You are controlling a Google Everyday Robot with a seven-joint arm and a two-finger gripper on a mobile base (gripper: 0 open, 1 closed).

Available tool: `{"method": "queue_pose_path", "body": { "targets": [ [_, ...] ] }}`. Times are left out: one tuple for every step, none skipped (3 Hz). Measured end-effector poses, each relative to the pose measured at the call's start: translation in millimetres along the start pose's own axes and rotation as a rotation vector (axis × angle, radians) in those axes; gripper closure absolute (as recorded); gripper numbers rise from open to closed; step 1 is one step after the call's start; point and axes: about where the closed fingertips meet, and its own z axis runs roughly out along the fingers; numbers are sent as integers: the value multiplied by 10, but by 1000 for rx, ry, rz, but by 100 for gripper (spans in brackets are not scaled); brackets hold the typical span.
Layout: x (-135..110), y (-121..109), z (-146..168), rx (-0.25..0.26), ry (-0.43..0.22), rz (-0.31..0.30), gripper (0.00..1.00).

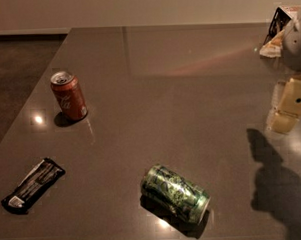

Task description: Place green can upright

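Note:
The green can (174, 193) lies on its side near the front edge of the dark table (179, 90), its silver end facing right and toward me. It has a dark and pale swirling pattern. My gripper (285, 117) is a pale cream part at the right edge of the view, above the table, well to the right of the can and farther back. It holds nothing that I can see. Its shadow (273, 186) falls on the table to the right of the can.
A red cola can (68, 95) stands upright at the left. A black snack packet (33, 184) lies flat at the front left. The arm (294, 35) and some items behind it are at the back right corner. The floor lies beyond the left edge.

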Motion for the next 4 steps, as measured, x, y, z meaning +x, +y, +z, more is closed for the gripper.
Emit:
{"method": "queue_pose_path", "body": {
  "targets": [
    [0,0,0,0,0,0,0],
    [-15,-30,-1,-10,1,-8,0],
    [-193,49,53,-56,-18,-31,0],
    [-398,197,86,-83,-9,-37,0]
  ]
}}
